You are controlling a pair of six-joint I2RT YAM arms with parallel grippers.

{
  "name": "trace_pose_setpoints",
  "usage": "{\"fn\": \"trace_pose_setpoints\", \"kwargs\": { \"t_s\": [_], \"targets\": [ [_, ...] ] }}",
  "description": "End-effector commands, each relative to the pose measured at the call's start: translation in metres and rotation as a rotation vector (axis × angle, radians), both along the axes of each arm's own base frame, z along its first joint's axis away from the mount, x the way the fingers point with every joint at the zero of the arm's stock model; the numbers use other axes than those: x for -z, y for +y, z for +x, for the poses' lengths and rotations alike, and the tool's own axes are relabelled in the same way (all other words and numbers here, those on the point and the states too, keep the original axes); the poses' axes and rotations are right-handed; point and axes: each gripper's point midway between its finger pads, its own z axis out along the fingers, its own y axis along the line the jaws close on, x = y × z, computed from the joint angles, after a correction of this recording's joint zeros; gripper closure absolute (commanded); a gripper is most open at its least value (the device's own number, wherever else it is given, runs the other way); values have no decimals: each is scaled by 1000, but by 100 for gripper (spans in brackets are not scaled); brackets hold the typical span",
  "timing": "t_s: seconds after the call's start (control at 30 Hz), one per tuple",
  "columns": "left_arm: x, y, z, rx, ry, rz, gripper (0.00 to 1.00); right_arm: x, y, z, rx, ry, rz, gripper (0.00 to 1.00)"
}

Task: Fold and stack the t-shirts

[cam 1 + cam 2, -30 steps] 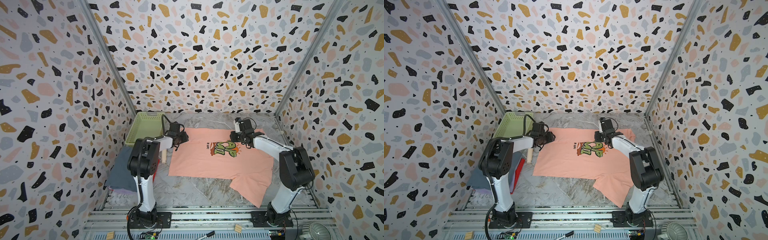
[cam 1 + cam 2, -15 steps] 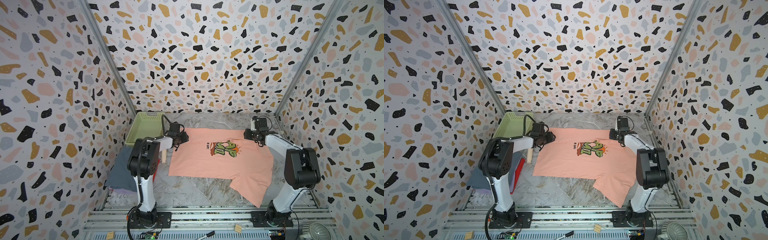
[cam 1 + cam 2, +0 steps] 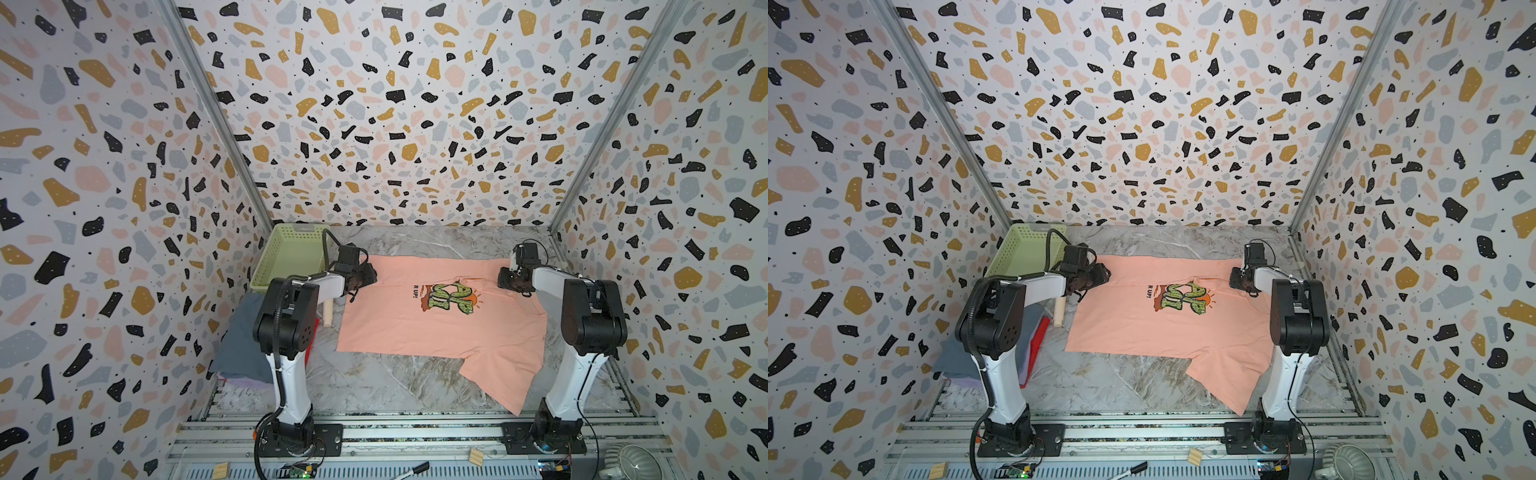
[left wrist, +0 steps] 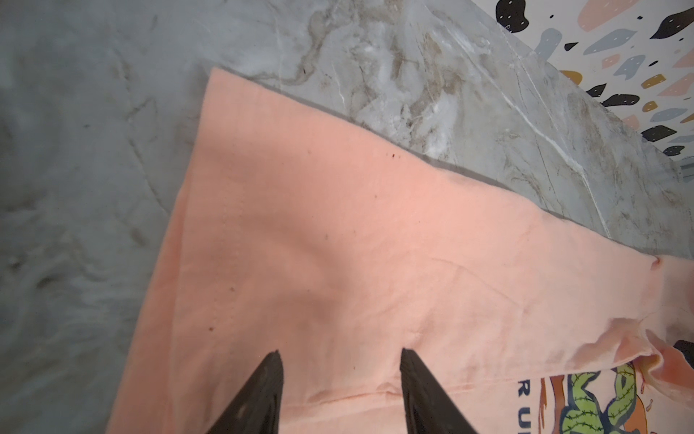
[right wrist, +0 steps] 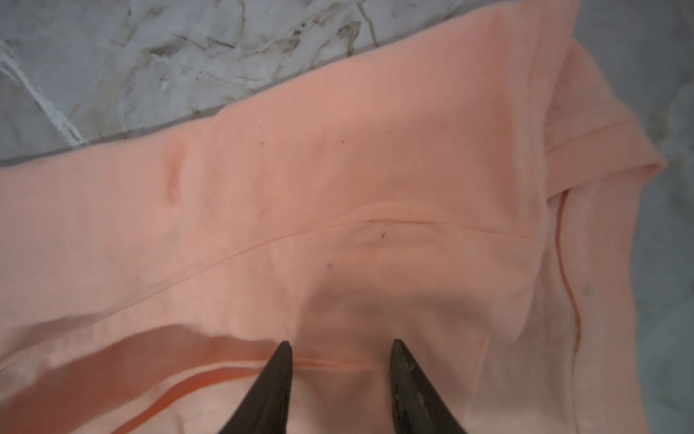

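Note:
A salmon-peach t-shirt [image 3: 415, 328] [image 3: 1142, 328] with a green print lies spread on the marble table, its far edge folded over and one sleeve trailing toward the near right. My left gripper [image 3: 368, 276] [image 4: 341, 353] hovers open over the shirt's far left part, with only flat cloth between its fingers. My right gripper [image 3: 505, 278] [image 5: 340, 344] is open at the far right part, its tips on either side of a fold line. Folded t-shirts lie stacked at the near left: grey [image 3: 245, 332], lavender [image 3: 241, 380], red [image 3: 1037, 336].
A pale green basket [image 3: 291, 253] stands in the far left corner. A beige wooden stick [image 3: 328, 313] lies between it and the shirt. Patterned walls close in three sides. The aluminium rail [image 3: 415, 436] carrying both arm bases runs along the front.
My right gripper has travelled from beside the print out to the shirt's far right part. The left arm has stayed put.

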Motion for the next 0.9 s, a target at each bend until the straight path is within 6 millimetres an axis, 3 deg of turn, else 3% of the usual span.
{"fn": "trace_pose_setpoints", "kwargs": {
  "t_s": [0.0, 0.03, 0.17, 0.3, 0.43, 0.67, 0.87],
  "targets": [
    [-14, -1, 7, 3, -42, -10, 48, -1, -1, -3, 6, -2, 16, 57],
    [-14, -1, 7, 1, -41, -10, 48, 0, 1, -4, 1, -2, 21, 60],
    [-13, -1, 6, 0, -36, -10, 48, -6, 5, -6, -8, -21, 41, 86],
    [-13, -1, 5, 2, -37, -12, 48, -25, 10, -10, -24, -67, 59, 96],
    [-15, -1, 4, -1, -42, -15, 48, -43, 19, -22, -36, -91, 58, 96],
    [-16, 0, 2, 2, -43, -17, 48, -55, 26, -48, -40, -89, 38, 95],
    [-18, 0, 1, 3, -47, -16, 48, -55, 31, -93, -42, -13, 0, 91]
  ]
}}
